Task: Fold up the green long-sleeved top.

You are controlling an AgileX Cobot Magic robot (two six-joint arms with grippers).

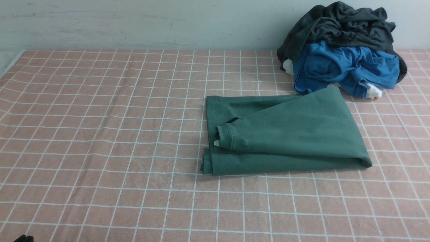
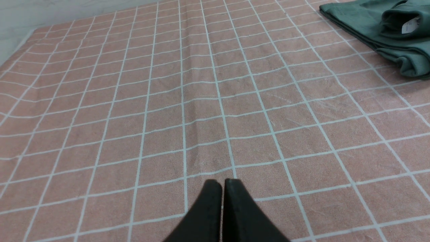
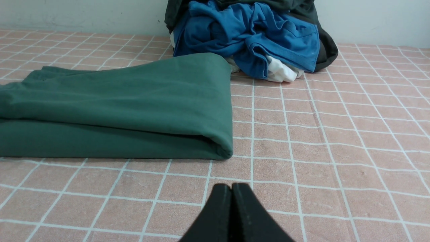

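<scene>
We see the top (image 1: pixel 295 127) folded on the table (image 1: pixel 111 161), just before the pile of clothes (image 1: pixel 346 50). Our left claw (image 2: pixel 222 183) and right claw (image 3: pixel 231 187) are both pressed together, empty.

We see matt cloth in the green long-sleeved top (image 1: pixel 295 127), smooth across its broad panel, with fine ribbing at the cuff (image 2: pixel 415 65) and a pale, flat label (image 1: pixel 216 143) at the neck. Beyond the right gripper's fingertips (image 3: pixel 220 195), the blue garment (image 3: pixel 215 30) looks like soft, matt cloth — heavily rumpled — as does the dark charcoal garment (image 1: pixel 346 30) on it. The white cloth (image 3: pixel 280 69) beneath is dull and creased. Under both pairs of fingers, the checked tablecloth (image 2: pixel 151 134) looks matt and faintly rippled. We find the fingers themselves dark and matt — their material we cannot tell.
</scene>
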